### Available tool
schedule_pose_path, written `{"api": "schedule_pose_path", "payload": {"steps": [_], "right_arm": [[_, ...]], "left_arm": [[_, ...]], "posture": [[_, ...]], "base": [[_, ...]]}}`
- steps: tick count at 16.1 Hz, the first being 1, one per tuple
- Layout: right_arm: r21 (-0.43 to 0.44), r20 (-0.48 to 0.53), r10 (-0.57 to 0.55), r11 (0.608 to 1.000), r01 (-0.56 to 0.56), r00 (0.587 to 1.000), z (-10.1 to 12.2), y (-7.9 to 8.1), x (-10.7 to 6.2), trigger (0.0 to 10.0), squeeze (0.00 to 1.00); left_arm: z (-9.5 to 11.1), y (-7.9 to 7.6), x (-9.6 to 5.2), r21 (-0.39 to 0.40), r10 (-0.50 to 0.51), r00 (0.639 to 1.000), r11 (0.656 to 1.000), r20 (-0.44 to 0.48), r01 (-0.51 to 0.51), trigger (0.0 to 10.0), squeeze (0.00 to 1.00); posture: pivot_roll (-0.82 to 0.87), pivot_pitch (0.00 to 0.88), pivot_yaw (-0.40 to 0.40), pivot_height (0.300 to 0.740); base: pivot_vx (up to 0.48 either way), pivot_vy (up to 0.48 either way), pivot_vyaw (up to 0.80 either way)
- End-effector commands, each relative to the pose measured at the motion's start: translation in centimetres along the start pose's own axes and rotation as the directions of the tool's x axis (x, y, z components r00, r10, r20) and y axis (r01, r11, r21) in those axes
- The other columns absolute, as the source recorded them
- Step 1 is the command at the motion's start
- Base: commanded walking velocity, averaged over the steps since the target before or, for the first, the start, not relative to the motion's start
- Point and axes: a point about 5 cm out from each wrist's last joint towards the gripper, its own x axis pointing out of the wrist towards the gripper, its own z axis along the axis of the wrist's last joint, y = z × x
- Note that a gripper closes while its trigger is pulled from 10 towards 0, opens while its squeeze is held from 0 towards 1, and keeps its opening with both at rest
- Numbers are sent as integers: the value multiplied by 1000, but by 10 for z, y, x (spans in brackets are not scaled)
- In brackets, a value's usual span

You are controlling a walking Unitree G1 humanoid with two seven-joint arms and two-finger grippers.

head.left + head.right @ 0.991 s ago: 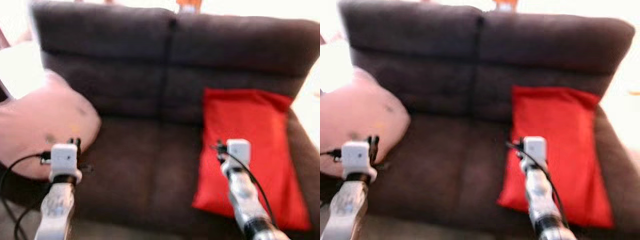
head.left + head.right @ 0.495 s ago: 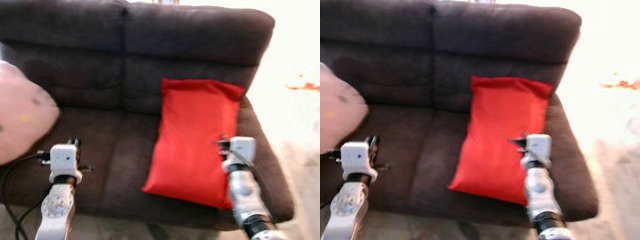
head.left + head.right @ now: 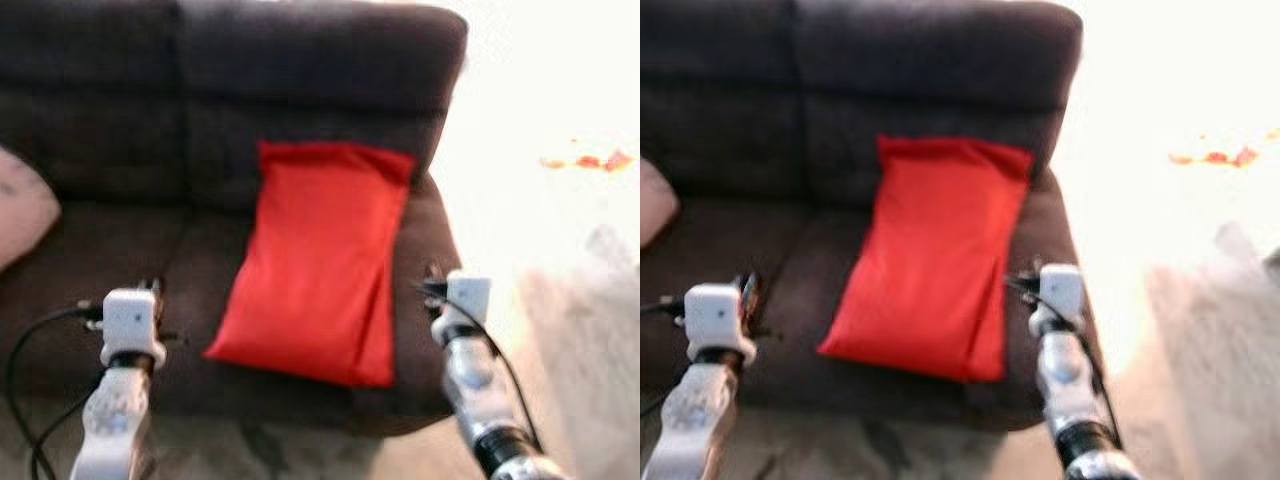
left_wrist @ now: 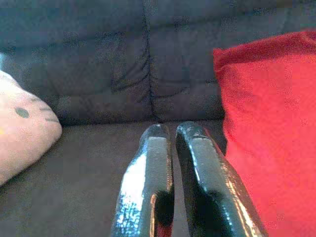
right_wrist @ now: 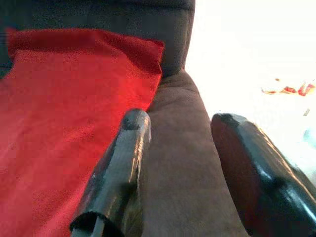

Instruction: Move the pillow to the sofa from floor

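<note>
A red pillow (image 3: pixel 318 258) lies on the right seat of the dark brown sofa (image 3: pixel 120 120), leaning against the backrest. A pink pillow (image 3: pixel 18 205) with small markings rests at the sofa's left end, also visible as the pink pillow (image 4: pixel 22 131) in the left wrist view. My left gripper (image 4: pixel 170 140) hovers in front of the left seat, shut with nothing held. My right gripper (image 5: pixel 182 133) is open over the sofa's right arm (image 5: pixel 177 163), beside the red pillow (image 5: pixel 64 113).
To the right of the sofa lies a very bright floor (image 3: pixel 540 120) with a small orange object (image 3: pixel 590 160) on it. A pale rug or mat (image 3: pixel 590 340) lies at the lower right. Black cables hang from my left arm (image 3: pixel 110 420).
The camera has swung to the right: the sofa and both pillows slid left in view, and bright floor appeared on the right. Both grippers keep their poses.
</note>
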Motion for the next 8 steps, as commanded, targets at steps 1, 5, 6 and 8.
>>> {"api": "schedule_pose_path", "payload": {"steps": [1, 5, 6, 8], "right_arm": [[-11, -27, -16, 1000, 16, 1000, -5, -7, -1, 10000, 0], [-22, -49, -31, 999, 30, 998, -10, -11, -2, 10000, 0], [-22, -51, -30, 999, 29, 998, -10, -11, -2, 10000, 0], [-24, -60, -32, 999, 31, 998, -12, -10, -3, 10000, 0]], "left_arm": [[0, -3, 1, -8, -16, 1000, 1000, 3, 16, 10000, 0], [0, -8, 4, -18, -36, 999, 999, 6, 36, 10000, 0], [-1, -9, 4, -20, -42, 999, 999, 2, 42, 10000, 0], [-2, -10, 4, -22, -47, 999, 999, -3, 47, 10000, 0]], "posture": [[137, 104, -15, 740], [136, 84, -14, 740], [138, 84, -13, 740], [138, 81, -14, 740]], "base": [[0, -424, 0], [0, -421, 0], [0, -424, 0], [0, -424, 0]]}}
